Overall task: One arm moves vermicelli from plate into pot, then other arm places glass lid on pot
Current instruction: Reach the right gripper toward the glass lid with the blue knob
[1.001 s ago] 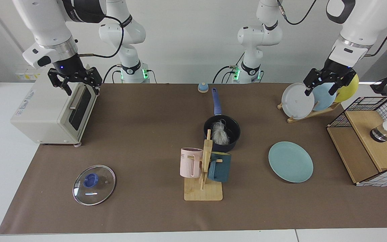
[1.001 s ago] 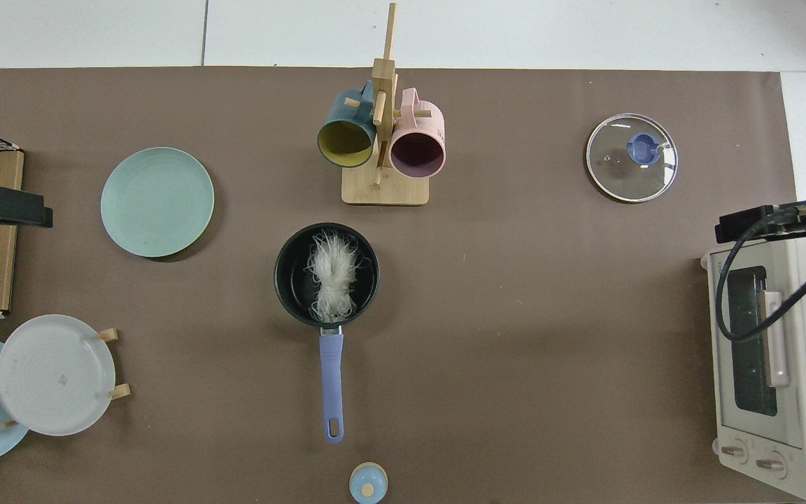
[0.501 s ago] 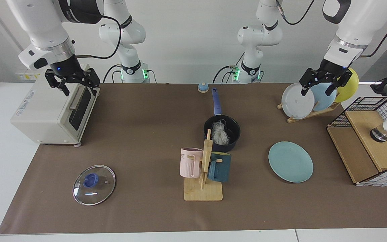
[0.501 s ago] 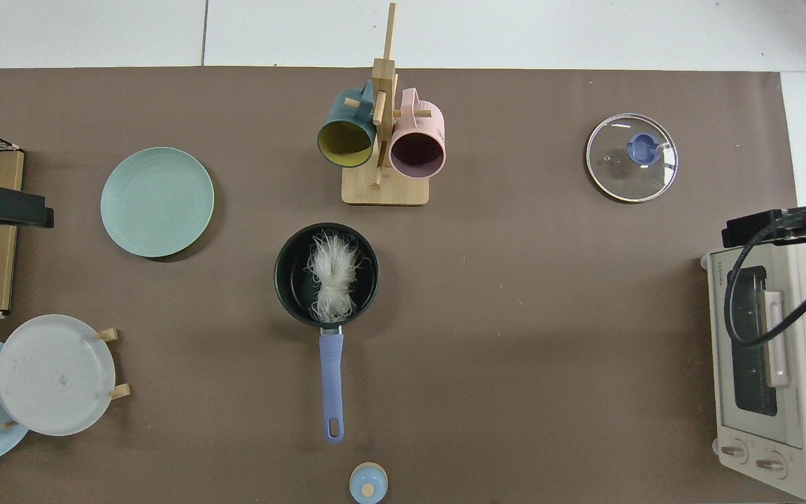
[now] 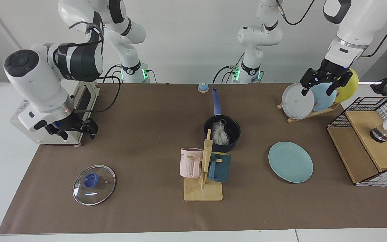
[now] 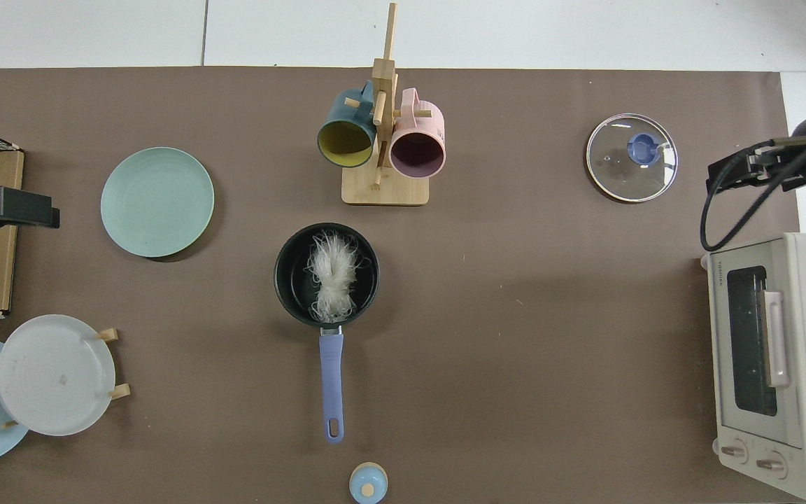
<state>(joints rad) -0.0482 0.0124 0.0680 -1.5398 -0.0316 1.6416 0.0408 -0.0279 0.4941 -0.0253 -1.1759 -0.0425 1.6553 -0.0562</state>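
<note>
Jaws of the right gripper (image 5: 73, 129) stand apart and empty, well above the table by the toaster oven (image 5: 32, 111) at the near end of its door, above and behind the glass lid (image 5: 94, 185). Jaws of the left gripper (image 5: 317, 82) also apart and empty, high over the rack of upright plates (image 5: 297, 101); that arm waits. Vermicelli (image 6: 333, 274) lies inside the pot (image 6: 290, 280), a white tangle against the black inside; teal plate (image 6: 157, 201) bare on the surface, well apart from the pot. First step reads as done; step in hand is the lid. Lid lies flat, blue knob (image 5: 90, 180) up, near the front corner of the brown mat (far from the pot, with the mug stand (image 5: 203, 188) between them in the facing view). Next move, as I judge it: bring the right gripper further forward and down over the knob, jaws straddling it, close, lift clear, then carry across to the pot keeping above the mug stand. Against the frame half a second back: right arm has swung down and forward from its high post over the oven's top, elbow now folded out toward the camera; in the top view its gripper (image 6: 749, 168) has slid toward the lid. Left gripper, pot, plate, lid unchanged.
</note>
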